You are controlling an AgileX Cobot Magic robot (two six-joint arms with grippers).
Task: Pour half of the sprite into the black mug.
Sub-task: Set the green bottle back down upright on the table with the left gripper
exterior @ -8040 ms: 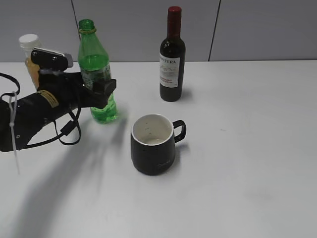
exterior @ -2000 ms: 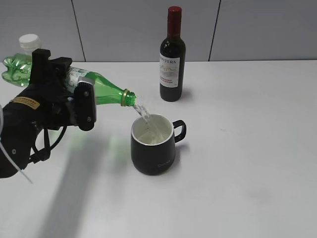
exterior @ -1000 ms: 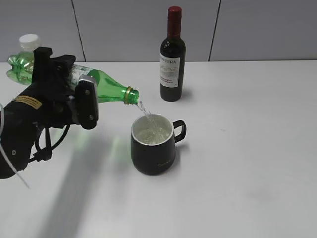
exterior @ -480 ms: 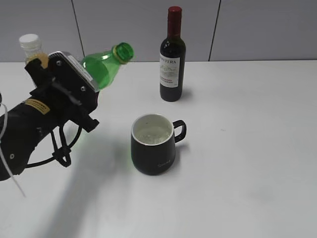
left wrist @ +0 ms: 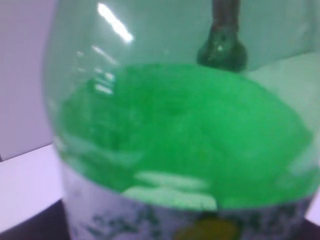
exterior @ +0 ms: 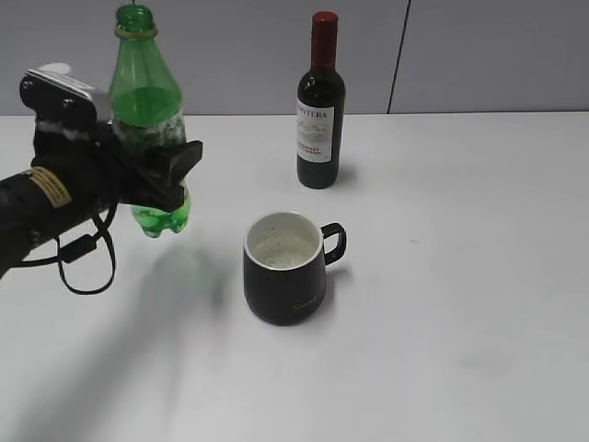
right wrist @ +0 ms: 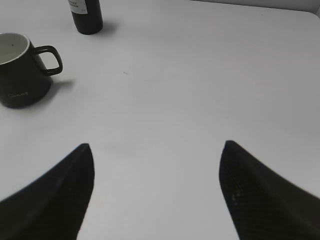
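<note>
Left claw [exterior: 170, 170] is clamped on the sprite [exterior: 147, 120], upright near desk's left edge so nothing spills; black mug [exterior: 283, 267] has liquid. Right claw [right wrist: 155, 185] is spread, idle.

1. The sprite [left wrist: 180, 150] fills the left wrist view as a green blur; its label print at the bottom edge is unreadable, and its neck and base are cut off.
2. In the exterior view, the left gripper [exterior: 152, 170] hides the sprite's label band.
3. A white-capped bottle [exterior: 55, 72] behind the left arm shows only its cap.
4. The right gripper [right wrist: 155, 190] shows only two dark fingers [right wrist: 50, 200], cut by the bottom edge.
5. The wine bottle [right wrist: 85, 15] is cropped at the right wrist view's top edge.
6. The pale print on the black mug [exterior: 283, 267] is too small to read.
</note>
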